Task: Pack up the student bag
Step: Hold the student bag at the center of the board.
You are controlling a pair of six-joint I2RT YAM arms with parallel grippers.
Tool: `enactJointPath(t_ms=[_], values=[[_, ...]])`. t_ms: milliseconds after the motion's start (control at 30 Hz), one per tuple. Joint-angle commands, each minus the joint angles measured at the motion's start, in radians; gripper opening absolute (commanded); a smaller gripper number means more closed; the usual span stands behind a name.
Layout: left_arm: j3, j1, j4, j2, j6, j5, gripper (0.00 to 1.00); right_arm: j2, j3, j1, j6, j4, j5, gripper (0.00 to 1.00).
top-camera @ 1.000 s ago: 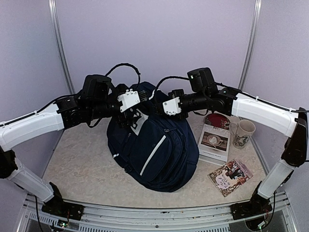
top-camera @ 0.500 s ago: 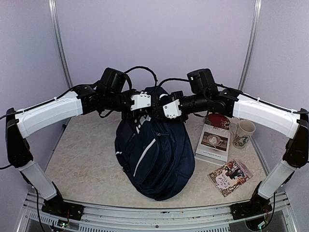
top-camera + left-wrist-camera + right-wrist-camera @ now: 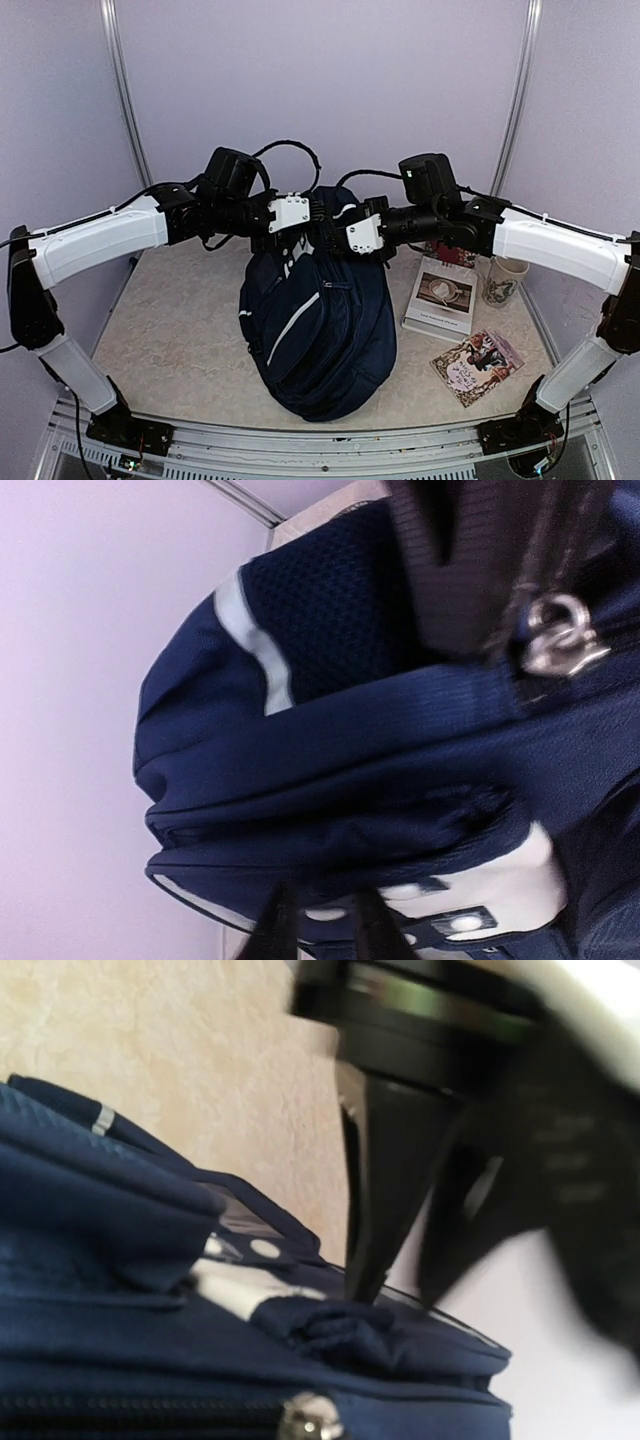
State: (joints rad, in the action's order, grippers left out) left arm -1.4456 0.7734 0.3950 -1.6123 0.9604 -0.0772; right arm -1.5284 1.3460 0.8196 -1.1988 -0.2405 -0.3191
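Student bag (image 3: 320, 330): centre of bench (image 3: 180, 330), top end raised toward rear, pale stripe (image 3: 290, 328) across front pocket.
Left end effector (image 3: 312, 228): fingers slightly apart at bag top, beside white patch (image 3: 500, 880).
Right end effector (image 3: 335, 238): closed on bag top, opposite side.
Book (image 3: 440, 295), booklet (image 3: 478, 365), mug (image 3: 500, 280): right of bag; cover lettering too small to read.

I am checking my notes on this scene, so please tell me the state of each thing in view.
student bag: stands upright, held at its top; the zips in view look closed.
left tool: slightly open at the bag's top.
right tool: shut on the bag's top.
mug: upright.
book: closed, lying flat, cover up.
booklet: closed, lying flat, cover up.
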Motion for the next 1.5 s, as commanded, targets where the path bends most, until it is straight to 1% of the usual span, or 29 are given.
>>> enactJointPath(t_ms=[0,33,67,133,200,233,300,367,433,500,600,700,767,867,900,933,1067,1167,1200,1233,1267,1367,1467], values=[[-0.027,-0.135,-0.145,0.053,-0.246,-0.139,0.58,0.075,0.034,0.009,0.028,0.162,-0.079,0.00],[-0.055,-0.186,-0.168,0.037,-0.342,-0.206,0.69,0.072,0.039,0.009,0.031,0.159,-0.086,0.00],[-0.087,-0.225,-0.179,0.014,-0.430,-0.249,0.76,0.071,0.044,0.009,0.032,0.156,-0.093,0.00],[-0.149,-0.271,-0.180,-0.034,-0.564,-0.323,0.87,0.070,0.047,0.010,0.033,0.156,-0.099,0.00],[-0.191,-0.290,-0.175,-0.081,-0.653,-0.402,0.98,0.067,0.048,0.011,0.034,0.157,-0.097,0.00],[-0.209,-0.294,-0.177,-0.107,-0.689,-0.437,0.99,0.065,0.048,0.010,0.036,0.157,-0.098,0.00],[-0.257,-0.295,-0.182,-0.166,-0.812,-0.499,0.99,0.058,0.048,0.012,0.038,0.154,-0.100,0.00],[-0.296,-0.297,-0.188,-0.222,-0.917,-0.530,0.99,0.051,0.049,0.011,0.041,0.152,-0.099,0.00],[-0.302,-0.299,-0.221,-0.262,-0.999,-0.576,0.99,0.047,0.050,0.012,0.042,0.150,-0.098,0.00],[-0.308,-0.288,-0.256,-0.296,-1.058,-0.582,0.99,0.046,0.049,0.012,0.042,0.151,-0.100,0.00],[-0.342,-0.268,-0.238,-0.349,-1.074,-0.529,0.99,0.041,0.049,0.012,0.044,0.154,-0.101,0.00],[-0.358,-0.258,-0.217,-0.389,-1.059,-0.508,0.99,0.039,0.049,0.011,0.045,0.152,-0.101,0.00],[-0.355,-0.256,-0.213,-0.400,-1.042,-0.533,0.99,0.037,0.048,0.012,0.045,0.153,-0.096,0.00],[-0.351,-0.247,-0.193,-0.406,-1.016,-0.640,0.99,0.034,0.045,0.012,0.047,0.165,-0.063,0.00],[-0.345,-0.243,-0.187,-0.402,-1.005,-0.670,0.96,0.033,0.044,0.012,0.046,0.174,-0.045,0.00],[-0.336,-0.239,-0.184,-0.399,-1.000,-0.712,0.90,0.031,0.043,0.010,0.043,0.180,-0.028,0.00],[-0.296,-0.235,-0.197,-0.365,-1.016,-0.790,0.59,0.027,0.038,-0.001,0.039,0.201,0.019,0.00],[-0.235,-0.239,-0.211,-0.319,-1.020,-0.805,0.33,0.023,0.039,-0.025,0.050,0.224,0.033,0.00],[-0.212,-0.242,-0.215,-0.303,-1.030,-0.800,0.22,0.020,0.042,-0.035,0.056,0.232,0.033,0.00],[-0.184,-0.247,-0.221,-0.282,-1.048,-0.793,0.08,0.018,0.049,-0.046,0.066,0.239,0.033,0.00],[-0.145,-0.254,-0.233,-0.260,-1.068,-0.785,0.00,0.014,0.055,-0.055,0.075,0.247,0.033,0.00],[0.008,-0.283,-0.302,-0.148,-1.119,-0.724,0.00,-0.003,0.083,-0.078,0.089,0.270,0.037,0.00],[0.131,-0.299,-0.329,0.015,-1.110,-0.629,0.00,-0.030,0.133,-0.094,0.086,0.279,0.051,0.00]])
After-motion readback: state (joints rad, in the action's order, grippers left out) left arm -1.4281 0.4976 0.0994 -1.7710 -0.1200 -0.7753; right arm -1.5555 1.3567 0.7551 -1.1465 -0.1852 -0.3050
